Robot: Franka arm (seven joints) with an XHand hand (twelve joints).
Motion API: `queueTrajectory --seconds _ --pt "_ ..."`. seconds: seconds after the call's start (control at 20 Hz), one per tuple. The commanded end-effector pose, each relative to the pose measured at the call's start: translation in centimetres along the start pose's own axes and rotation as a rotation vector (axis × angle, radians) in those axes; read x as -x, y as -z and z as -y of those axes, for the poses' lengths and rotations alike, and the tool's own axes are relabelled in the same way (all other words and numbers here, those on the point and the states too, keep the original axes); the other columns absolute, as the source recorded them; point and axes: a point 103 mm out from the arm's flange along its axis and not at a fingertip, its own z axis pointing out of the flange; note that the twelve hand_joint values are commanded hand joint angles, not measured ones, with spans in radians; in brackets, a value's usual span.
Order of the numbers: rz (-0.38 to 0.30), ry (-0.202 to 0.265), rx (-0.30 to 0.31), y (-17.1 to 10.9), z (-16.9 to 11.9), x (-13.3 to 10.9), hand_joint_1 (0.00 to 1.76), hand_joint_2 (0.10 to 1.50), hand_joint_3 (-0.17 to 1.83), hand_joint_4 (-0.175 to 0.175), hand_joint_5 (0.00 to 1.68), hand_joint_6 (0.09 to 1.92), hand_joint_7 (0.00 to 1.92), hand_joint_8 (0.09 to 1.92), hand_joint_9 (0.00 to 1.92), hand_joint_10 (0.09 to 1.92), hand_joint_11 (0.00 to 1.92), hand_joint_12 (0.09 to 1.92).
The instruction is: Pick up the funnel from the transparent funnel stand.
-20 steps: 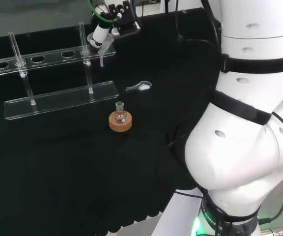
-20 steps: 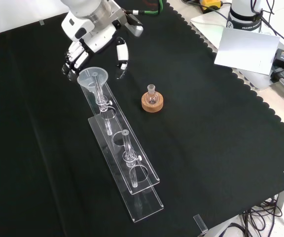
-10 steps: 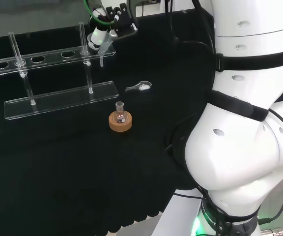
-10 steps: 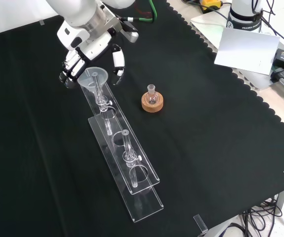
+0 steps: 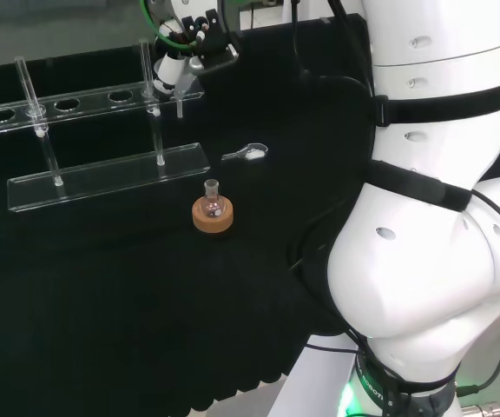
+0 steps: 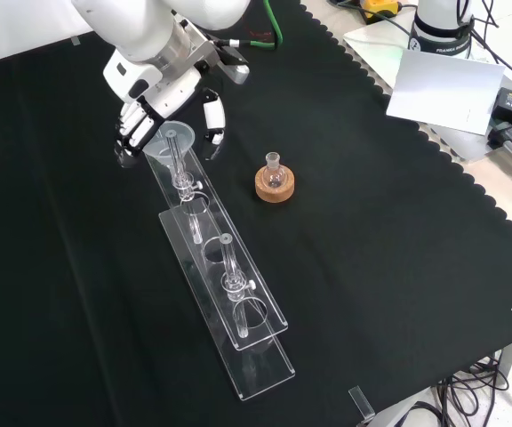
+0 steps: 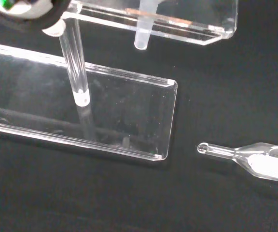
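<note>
Funnel [image 6: 169, 139]: seated upright in the stand's [image 6: 225, 276] end hole
Hand [image 6: 154, 107]: fingers spread around the rim, not yet clasping

My head camera sits behind and above the arm's base [image 5: 424, 287], looking over it across the black cloth [image 5: 102, 287]. My front camera faces across from the head view's left side, looking steeply down. Both share the clear funnel stand [image 5: 107, 178] [image 6: 238, 302] and the cork ring [image 5: 213, 217] [image 6: 275, 185]. My wrist camera is close in, over the stand's near-end base plate [image 7: 129, 116] and a small scoop [image 7: 255, 161].
</note>
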Motion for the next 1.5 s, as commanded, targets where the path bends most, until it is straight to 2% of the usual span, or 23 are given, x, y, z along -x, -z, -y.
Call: queueTrajectory --seconds 0.05,0.7,0.85,1.1,1.25,1.5 --pt "0.013 -0.012 0.002 -0.1 -0.2 0.0 0.75 0.60 0.59 -0.029 0.25 0.09 0.10 0.72 0.37 0.77 0.45 1.41" --pt "0.058 -0.040 0.051 0.9 -0.1 0.0 0.77 0.67 0.58 -0.040 0.47 0.09 0.42 0.71 0.72 0.58 0.58 1.32" --pt "0.103 -0.055 0.079 1.4 0.3 -0.1 0.79 0.68 0.58 -0.043 0.51 0.09 0.48 0.71 0.78 0.55 0.61 1.29" --pt "0.139 -0.066 0.126 2.9 1.3 0.0 0.83 0.70 0.59 -0.042 0.61 0.09 0.58 0.70 0.88 0.51 0.66 1.26" --pt "0.145 -0.069 0.149 4.2 2.4 0.0 0.85 0.71 0.59 -0.035 0.69 0.17 0.62 0.68 0.92 0.48 0.68 1.23" --pt "0.164 -0.085 0.180 6.5 5.0 -0.2 0.87 0.72 0.60 -0.037 0.66 0.46 0.69 0.66 0.95 0.41 0.71 1.19"
